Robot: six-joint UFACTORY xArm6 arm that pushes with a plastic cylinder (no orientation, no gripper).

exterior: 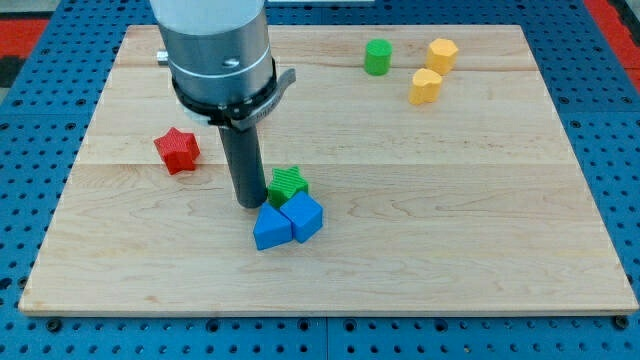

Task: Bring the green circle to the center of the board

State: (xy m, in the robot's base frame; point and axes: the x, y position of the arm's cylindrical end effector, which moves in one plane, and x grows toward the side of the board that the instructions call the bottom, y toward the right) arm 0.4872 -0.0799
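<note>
camera view: the green circle [377, 57] sits near the board's [480, 240] top, right of middle, beside two yellow blocks [442, 54] [425, 87]. my tip [248, 203] rests well apart from it, seemingly touching a green star [287, 183] above two blue blocks [271, 228] [304, 216]. a red star [177, 150] lies left. no claw shows; the arm ends in a rod.

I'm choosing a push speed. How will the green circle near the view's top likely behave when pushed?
The green circle looks like a short, upright cylinder standing on its flat end, so it should slide rather than roll. Its round side may slip off my tip if pushed off-centre. It looks small and probably light. The wooden board looks smooth.
</note>
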